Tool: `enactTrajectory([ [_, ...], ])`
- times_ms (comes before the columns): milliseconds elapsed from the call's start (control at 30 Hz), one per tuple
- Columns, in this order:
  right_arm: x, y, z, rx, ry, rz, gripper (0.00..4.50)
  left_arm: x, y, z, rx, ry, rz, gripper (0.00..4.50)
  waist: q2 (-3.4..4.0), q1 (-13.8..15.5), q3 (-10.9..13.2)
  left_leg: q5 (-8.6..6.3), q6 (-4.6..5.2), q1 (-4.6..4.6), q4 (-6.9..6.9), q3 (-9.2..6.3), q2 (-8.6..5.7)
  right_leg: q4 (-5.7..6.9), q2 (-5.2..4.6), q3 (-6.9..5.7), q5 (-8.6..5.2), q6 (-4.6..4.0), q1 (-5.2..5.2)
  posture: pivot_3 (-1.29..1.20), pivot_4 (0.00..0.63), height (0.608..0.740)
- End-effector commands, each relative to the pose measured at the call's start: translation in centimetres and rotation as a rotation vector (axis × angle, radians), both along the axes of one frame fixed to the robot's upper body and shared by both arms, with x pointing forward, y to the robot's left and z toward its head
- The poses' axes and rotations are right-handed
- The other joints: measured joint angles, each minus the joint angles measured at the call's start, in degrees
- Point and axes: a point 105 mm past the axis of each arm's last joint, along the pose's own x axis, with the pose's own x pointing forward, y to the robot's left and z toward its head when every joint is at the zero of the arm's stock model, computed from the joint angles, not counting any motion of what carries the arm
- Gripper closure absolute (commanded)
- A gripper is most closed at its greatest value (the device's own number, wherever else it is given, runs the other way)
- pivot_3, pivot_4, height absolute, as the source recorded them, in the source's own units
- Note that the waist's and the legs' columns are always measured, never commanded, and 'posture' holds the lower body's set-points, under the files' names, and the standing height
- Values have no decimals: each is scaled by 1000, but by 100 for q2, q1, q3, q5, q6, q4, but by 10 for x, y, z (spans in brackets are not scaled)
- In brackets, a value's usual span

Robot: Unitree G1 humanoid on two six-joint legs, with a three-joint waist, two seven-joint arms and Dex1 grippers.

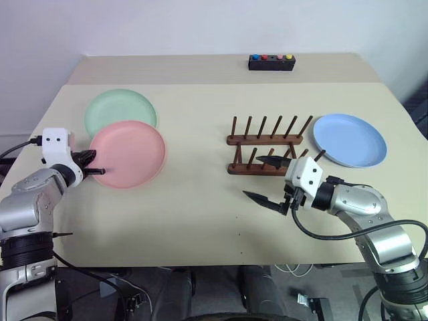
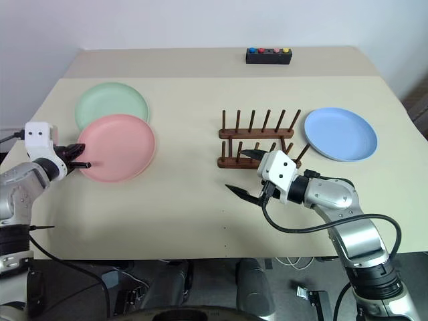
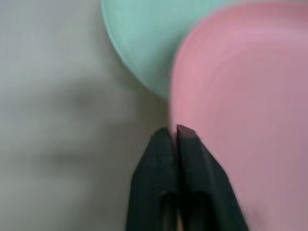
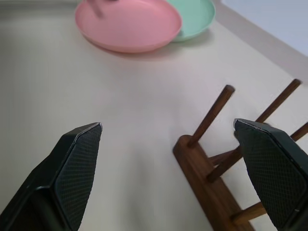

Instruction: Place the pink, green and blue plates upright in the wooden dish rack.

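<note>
Table (image 1: 194, 221) open btwn plates & rack (image 1: 264, 148)

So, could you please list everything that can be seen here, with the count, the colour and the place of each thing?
pink plate: 1, salmon pink, flat on the table's left side, overlapping the near edge of the green plate
green plate: 1, mint green, flat on the table, just behind the pink one
blue plate: 1, light blue, flat on the table, right of the rack
wooden dish rack: 1, dark brown, middle of the table, no plate in it
button box: 1, black with coloured buttons, far edge of the table
table: 1, beige
left hand: 1, black fingers shut, at the left rim of the pink plate
right hand: 1, black fingers open, holding nothing, in front of the rack
</note>
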Motion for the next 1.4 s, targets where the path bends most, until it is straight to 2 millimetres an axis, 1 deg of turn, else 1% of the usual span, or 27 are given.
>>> enactTrajectory([
  [33,-5,0,15,6,-69,22,0,-2,3,7,12,-32,-3,4457,0,-4,0,0,0,0,0,0,0,0,0,0,0,0,0,0,150,740],
  [100,-5,1,18,7,-81,34,0,-2,1,15,8,-69,-19,4457,0,-3,0,0,0,0,0,0,0,0,0,0,0,0,0,0,150,740],
  [233,-5,5,25,-2,-113,56,0,-1,-6,40,-12,-179,-57,4457,-1,-5,1,0,0,-1,0,0,0,0,0,0,0,0,-1,0,150,740],
  [300,-3,7,31,-25,-155,63,0,0,-12,56,9,-230,-79,4457,-1,-2,1,0,0,-1,0,0,0,0,0,0,0,0,-1,0,150,740],
  [367,0,10,38,-66,-216,74,0,5,-20,77,44,-282,-92,4457,-5,3,3,0,0,-2,1,0,0,0,0,0,0,0,-1,0,150,740],
  [467,6,19,46,-151,-330,100,0,11,-41,110,81,-380,-142,4457,-13,8,7,2,-4,-5,4,-1,0,-1,0,-2,0,1,-2,0,150,740],
  [567,12,35,56,-216,-462,141,0,16,-68,140,103,-473,-213,4457,-14,-8,8,3,-5,-8,1,-1,0,-4,0,-2,1,1,-4,0,150,740],
  [633,18,47,61,-265,-553,158,0,18,-87,160,73,-547,-257,4457,-14,-13,8,3,-5,-10,0,-1,-1,-4,0,-2,1,2,-7,0,150,740],
  [667,20,51,63,-283,-592,162,0,18,-95,166,66,-568,-275,4457,-14,-14,8,3,-6,-10,1,-1,-1,-3,0,-2,1,2,-9,0,150,740],
  [767,30,58,69,-334,-701,145,0,20,-115,178,36,-612,-309,4457,-14,-23,8,4,-7,-13,-2,-1,-1,-2,0,-2,1,2,-13,0,150,740],
  [800,34,61,71,-342,-729,136,0,21,-128,184,7,-636,-329,4457,-14,-25,8,4,-8,-15,-3,-1,-1,-3,0,-2,1,2,-16,0,150,740],
  [833,36,63,73,-345,-746,130,0,21,-137,187,-14,-652,-343,4457,-16,-19,9,4,-8,-15,-2,0,-1,-2,-1,-1,2,1,-17,0,150,740],
  [900,42,70,78,-362,-799,113,0,19,-162,195,-28,-685,-388,4457,-19,-15,11,5,-9,-17,0,-1,-1,-1,0,-2,2,1,-18,0,150,740],
  [967,48,75,83,-376,-841,86,0,17,-178,198,-20,-701,-408,4457,-21,-15,12,6,-10,-20,1,-1,-2,0,0,-2,3,1,-20,0,150,740],
  [1133,63,80,81,-442,-897,29,0,10,-203,203,-40,-716,-466,4457,-20,-34,12,6,-11,-20,-3,-1,-2,1,0,-1,3,0,-25,0,150,740],
  [1233,70,79,82,-463,-914,0,0,8,-204,205,-58,-718,-466,4457,-20,-29,13,7,-12,-20,-3,-1,-3,3,1,0,3,0,-26,0,150,740],
  [1333,78,74,80,-504,-920,-28,859,7,-205,206,-52,-717,-467,4500,-19,-26,13,7,-12,-21,-3,-1,-3,2,0,0,3,0,-26,0,150,740],
  [1400,80,72,79,-522,-928,-37,1781,6,-205,205,-53,-716,-470,4500,-19,-24,13,7,-12,-21,-3,-1,-3,2,0,-1,3,0,-26,0,150,740],
])
